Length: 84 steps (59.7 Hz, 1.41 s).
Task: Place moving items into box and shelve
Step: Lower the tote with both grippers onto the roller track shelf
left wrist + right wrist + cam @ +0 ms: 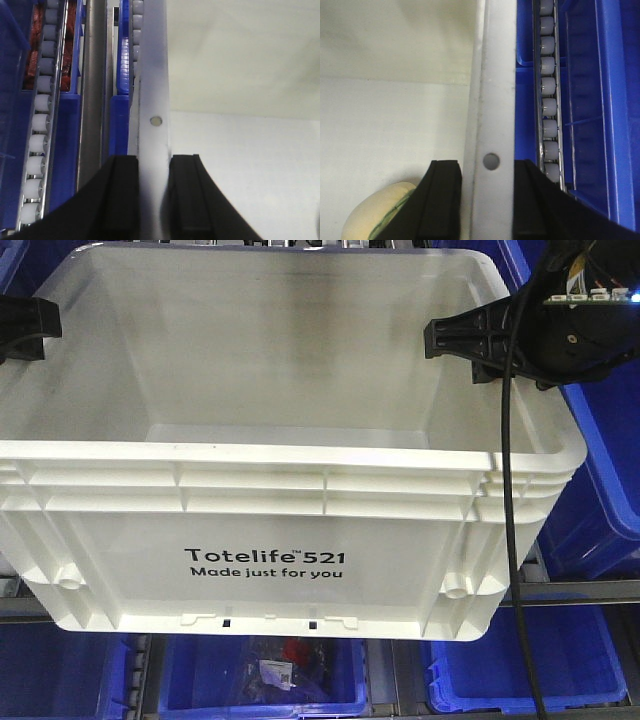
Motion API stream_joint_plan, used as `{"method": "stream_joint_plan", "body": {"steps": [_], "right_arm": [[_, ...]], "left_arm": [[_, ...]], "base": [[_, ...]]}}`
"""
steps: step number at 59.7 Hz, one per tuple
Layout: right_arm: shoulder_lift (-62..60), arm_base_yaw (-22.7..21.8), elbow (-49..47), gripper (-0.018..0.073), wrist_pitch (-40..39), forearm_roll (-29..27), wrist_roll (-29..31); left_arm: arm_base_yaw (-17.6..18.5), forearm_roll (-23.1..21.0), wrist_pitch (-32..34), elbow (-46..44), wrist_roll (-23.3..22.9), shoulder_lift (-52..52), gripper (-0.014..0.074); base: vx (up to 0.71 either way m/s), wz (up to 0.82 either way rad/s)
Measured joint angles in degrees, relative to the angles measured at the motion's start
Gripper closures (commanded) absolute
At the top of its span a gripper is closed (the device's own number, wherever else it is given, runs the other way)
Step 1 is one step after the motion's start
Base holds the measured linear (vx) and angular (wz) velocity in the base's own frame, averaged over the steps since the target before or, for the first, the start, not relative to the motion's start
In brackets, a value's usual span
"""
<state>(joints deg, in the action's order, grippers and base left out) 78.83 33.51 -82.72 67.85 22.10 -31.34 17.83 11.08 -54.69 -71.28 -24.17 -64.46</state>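
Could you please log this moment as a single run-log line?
left tool: shut on box rim | right tool: shut on box rim | yellow plush fruit: inside box

both grippers, left [153, 197] and right [487, 200], black jaws clamped astride the box's [300, 455] side walls

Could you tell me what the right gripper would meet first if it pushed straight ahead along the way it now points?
The right gripper is clamped on the white box's side rim, so it would only slide along that rim. Nothing on the rim blocks it as far as the wrist view shows; depth beyond is unclear.
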Motion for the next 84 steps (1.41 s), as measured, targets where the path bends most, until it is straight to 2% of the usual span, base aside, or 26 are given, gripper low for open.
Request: {"method": "stream_joint_plan", "body": {"steps": [30, 38, 46, 52, 64, 68, 73, 79, 84], "right_arm": [[0.0, 0.0, 0.0, 0.0423, -2.1, 0.6, 0.0], [0.2, 0.0, 0.0, 0.0423, -3.2, 0.9, 0.0], [2.2, 0.0, 0.0, 0.0422, -5.9, 1.9, -0.3], [5.6, 0.0, 0.0, 0.0421, -9.4, 3.8, -2.2], [14.6, -0.2, 0.0, 0.0402, -15.6, 13.2, -9.6], [17.5, -0.5, 0.0, 0.0378, -17.1, 16.6, -12.5], [19.7, -0.8, 0.0, 0.0307, -20.1, 21.4, -15.6], [21.1, -1.1, 0.0, 0.0169, -21.8, 24.2, -17.4], [21.1, -1.1, -0.1, 0.0042, -21.8, 24.4, -18.1]], "left_arm": [[0.0, 0.4, 0.1, 0.0, 0.0, 0.0, 0.0438], [0.0, 1.2, 2.1, 0.0, 0.0, 0.0, 0.0438], [0.0, 4.6, 3.3, 0.0, -0.1, -1.5, 0.0438], [0.0, 8.7, 4.3, 0.0, -0.6, -4.4, 0.0435], [-0.1, 15.7, 8.6, 0.0, -5.2, -14.2, 0.0432], [-0.2, 17.3, 10.8, 0.0, -6.8, -17.7, 0.0428], [-0.6, 19.6, 14.2, 0.0, -7.6, -20.1, 0.0398], [-0.8, 21.7, 16.9, -0.6, -8.2, -22.3, 0.0295], [-0.8, 22.1, 17.7, -0.7, -8.2, -22.8, 0.0171]], "base": [[0.0, 0.0], [0.0, 0.0], [0.0, 0.0], [0.0, 0.0], [0.0, 0.0], [0.0, 0.0], [0.0, 0.0], [0.0, 0.0], [0.0, 0.0]]}}
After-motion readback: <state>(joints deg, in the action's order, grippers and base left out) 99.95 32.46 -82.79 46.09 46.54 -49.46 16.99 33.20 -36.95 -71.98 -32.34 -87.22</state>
